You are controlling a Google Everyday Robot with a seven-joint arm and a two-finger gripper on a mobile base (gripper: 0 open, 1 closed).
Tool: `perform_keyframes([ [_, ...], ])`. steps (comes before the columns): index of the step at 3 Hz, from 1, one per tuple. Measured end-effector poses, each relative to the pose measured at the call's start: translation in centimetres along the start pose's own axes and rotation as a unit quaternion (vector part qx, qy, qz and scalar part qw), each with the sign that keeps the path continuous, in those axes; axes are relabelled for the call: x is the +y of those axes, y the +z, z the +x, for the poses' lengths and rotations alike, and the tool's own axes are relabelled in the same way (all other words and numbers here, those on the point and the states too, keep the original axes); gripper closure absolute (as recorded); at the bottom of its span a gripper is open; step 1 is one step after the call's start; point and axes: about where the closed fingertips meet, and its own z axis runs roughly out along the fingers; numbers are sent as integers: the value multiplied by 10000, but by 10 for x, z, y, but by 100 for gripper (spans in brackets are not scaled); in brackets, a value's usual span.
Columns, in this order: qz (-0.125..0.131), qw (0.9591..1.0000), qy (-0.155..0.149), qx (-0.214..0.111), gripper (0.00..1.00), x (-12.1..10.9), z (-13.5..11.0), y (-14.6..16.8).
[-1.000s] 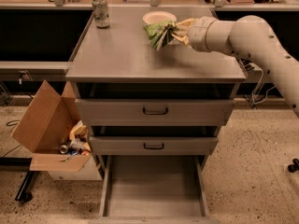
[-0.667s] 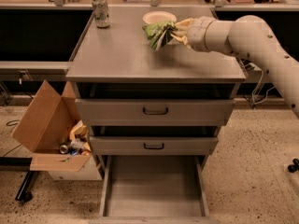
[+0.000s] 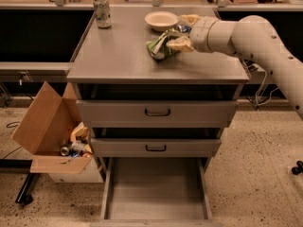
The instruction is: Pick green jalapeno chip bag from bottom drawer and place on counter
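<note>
- Claw (image 3: pixel 176 41) sits just in front of the white bowl (image 3: pixel 161 20) and to its right, reaching in from the arm's side. It is open above the right end of the green jalapeno chip bag (image 3: pixel 160 45).
- The bag lies just in front of the bowl, on the tabletop (image 3: pixel 118 56).
- Bottom drawer (image 3: pixel 156 195), far below and in front of the bowl, stands open with a bare floor. The pick looks done and the retreat is what remains.
- Risk: the light crumpled foil could tip or slide towards the bowl.
- Risk: foil caught on a finger pad could let the bag trail the claw as it backs off, dragging it towards the tabletop's right edge and perhaps over.
- Risk: the wrist is close to the bowl. A sideways or rearward retreat could nudge the bowl, so a straight lift looks safer.
- Soda can (image 3: pixel 102 12), well to the left of the bowl in the view, looks clear of any likely path.
</note>
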Motion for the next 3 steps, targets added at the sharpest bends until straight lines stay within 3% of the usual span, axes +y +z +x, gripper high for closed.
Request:
perform_keyframes([
  [1, -1, 10000, 4, -17, 0, 0, -1, 0],
  [2, 0, 10000, 4, -18, 0, 0, -1, 0],
  [3, 266, 9991, 85, -315, 0, -18, -12, -28],
])
